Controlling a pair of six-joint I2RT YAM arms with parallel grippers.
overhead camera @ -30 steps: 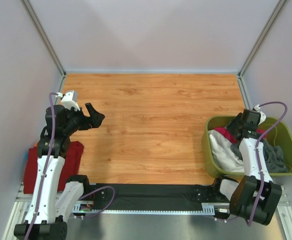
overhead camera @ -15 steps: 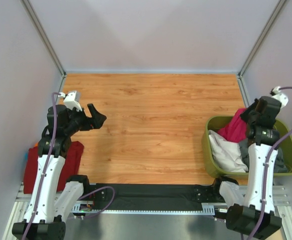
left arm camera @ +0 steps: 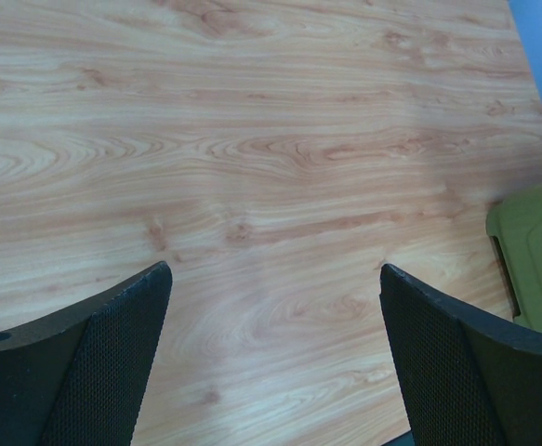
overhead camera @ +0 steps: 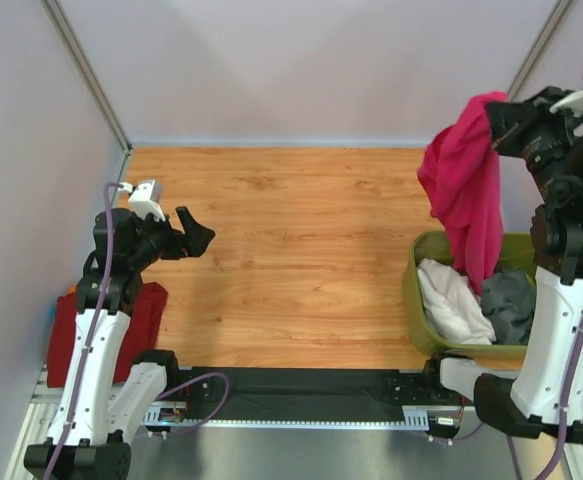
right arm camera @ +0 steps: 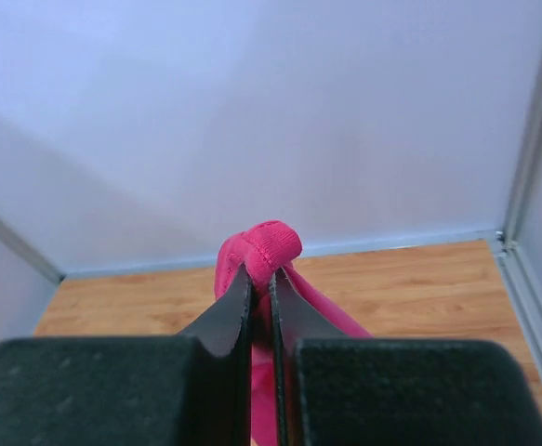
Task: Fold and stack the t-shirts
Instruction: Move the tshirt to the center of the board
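Wood-grain tabletop stretched between our two arms, with pale walls on three sides. Our right gripper was pressed together on a fold of the pink shirt, holding it high above the green bin (a white shirt and a grey one lay inside). The pink shirt hung bunched, its long axis running straight down from the pinch and its loose end pointing into the bin. We judged it needed raising until that end cleared the rim, then a swing over the table and a slow lowering so the cloth spread rather than heaped. Our left gripper hovered spread and empty over the wood, and a red shirt lay beside that arm.
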